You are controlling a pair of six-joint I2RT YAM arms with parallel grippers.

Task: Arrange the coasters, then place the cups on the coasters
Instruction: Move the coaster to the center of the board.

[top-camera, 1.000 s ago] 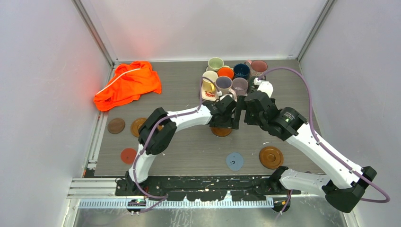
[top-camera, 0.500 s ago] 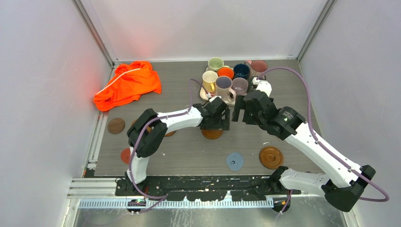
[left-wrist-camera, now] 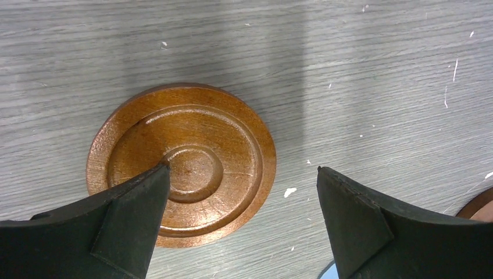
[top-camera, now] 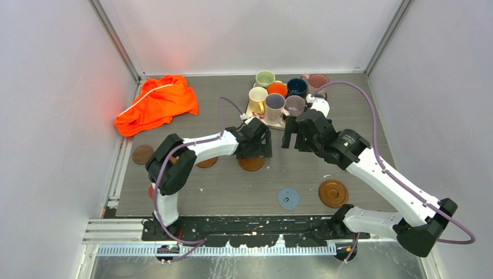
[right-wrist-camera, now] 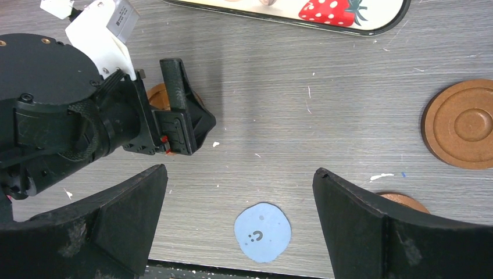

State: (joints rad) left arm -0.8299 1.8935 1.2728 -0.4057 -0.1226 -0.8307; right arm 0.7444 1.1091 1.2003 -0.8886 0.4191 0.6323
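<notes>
Several cups stand bunched at the back, among them a cream cup (top-camera: 257,99), a navy cup (top-camera: 297,86) and a lilac-grey cup (top-camera: 275,103). My left gripper (top-camera: 253,152) (left-wrist-camera: 242,170) is open low over a ringed brown coaster (top-camera: 251,164) (left-wrist-camera: 181,164), with its left fingertip over the coaster's centre. My right gripper (top-camera: 293,136) (right-wrist-camera: 239,171) hangs open and empty just in front of the cups. A light-blue coaster (top-camera: 288,198) (right-wrist-camera: 263,231) and a second brown coaster (top-camera: 333,193) (right-wrist-camera: 462,124) lie near the front. A dark brown coaster (top-camera: 142,154) lies at the left. The left arm half covers a red coaster (top-camera: 152,190).
The cups sit on and around a white strawberry-print tray (right-wrist-camera: 349,20). An orange cloth (top-camera: 157,103) is crumpled at the back left. Another brown coaster (top-camera: 206,162) shows beside the left arm. Grey walls close in both sides.
My left gripper has moved left, still open, and the brown coaster under it has shifted left with it. The right gripper has edged slightly left and back.
</notes>
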